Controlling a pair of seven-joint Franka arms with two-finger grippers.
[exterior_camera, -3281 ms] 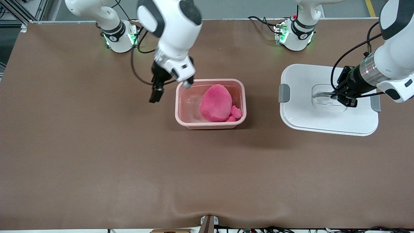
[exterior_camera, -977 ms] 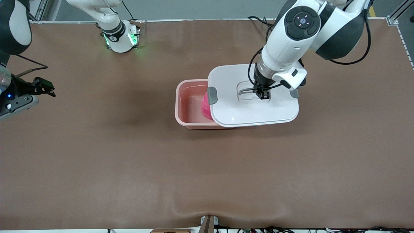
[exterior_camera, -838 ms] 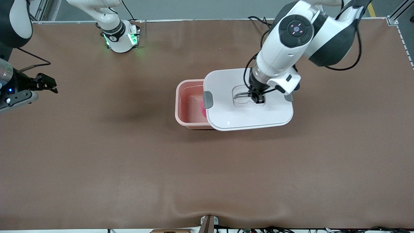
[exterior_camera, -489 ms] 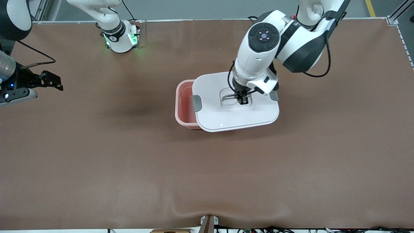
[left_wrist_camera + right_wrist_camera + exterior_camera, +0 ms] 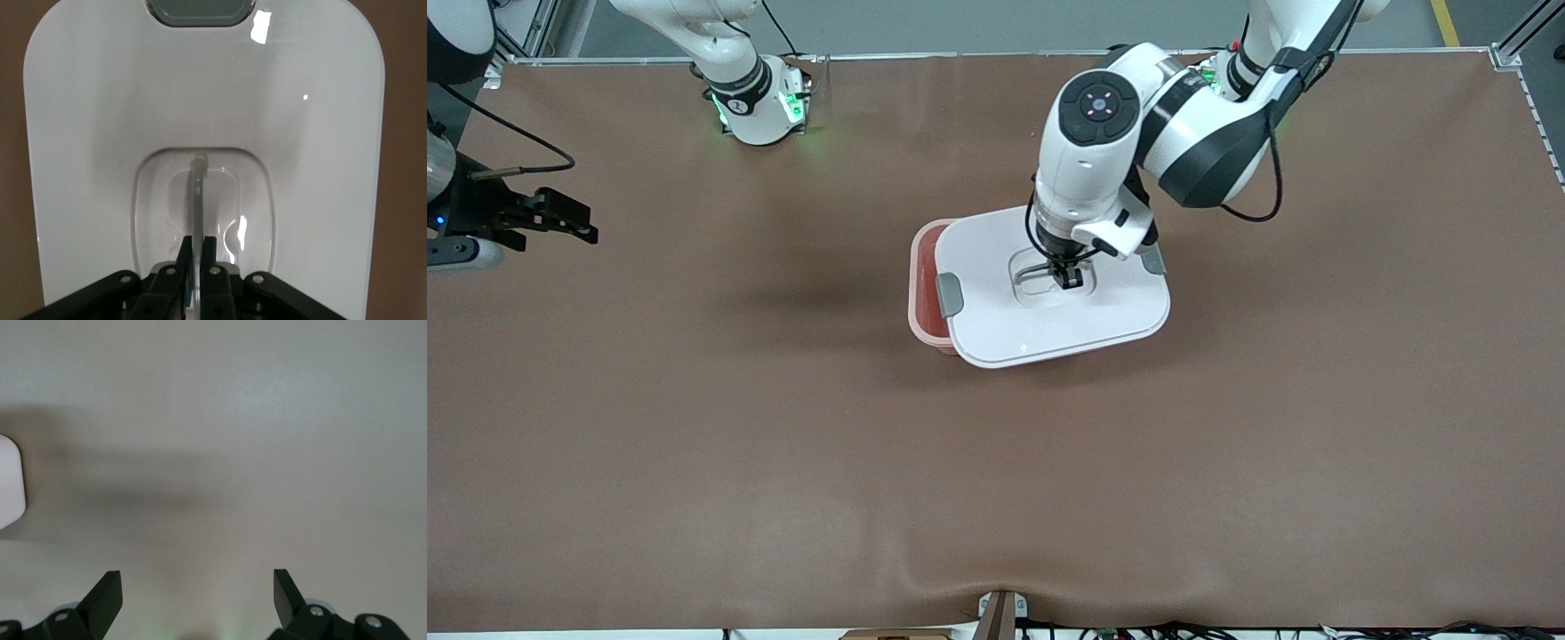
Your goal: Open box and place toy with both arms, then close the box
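While the left claw (image 5: 1069,278) pinches the lid (image 5: 1049,329) by its handle (image 5: 198,200) over the box base (image 5: 923,293) mid-tabletop, it should square edges before lowering. Right claw (image 5: 560,222) waits spread wide, empty, at its tabletop end.

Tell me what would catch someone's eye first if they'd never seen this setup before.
The big white lid in mid-table stands out, held by its handle in the left end effector, which is shut on it. It hangs over most of the pink box base, leaving only a strip uncovered toward the right arm's end. The right end effector waits open over the brown table at that end.
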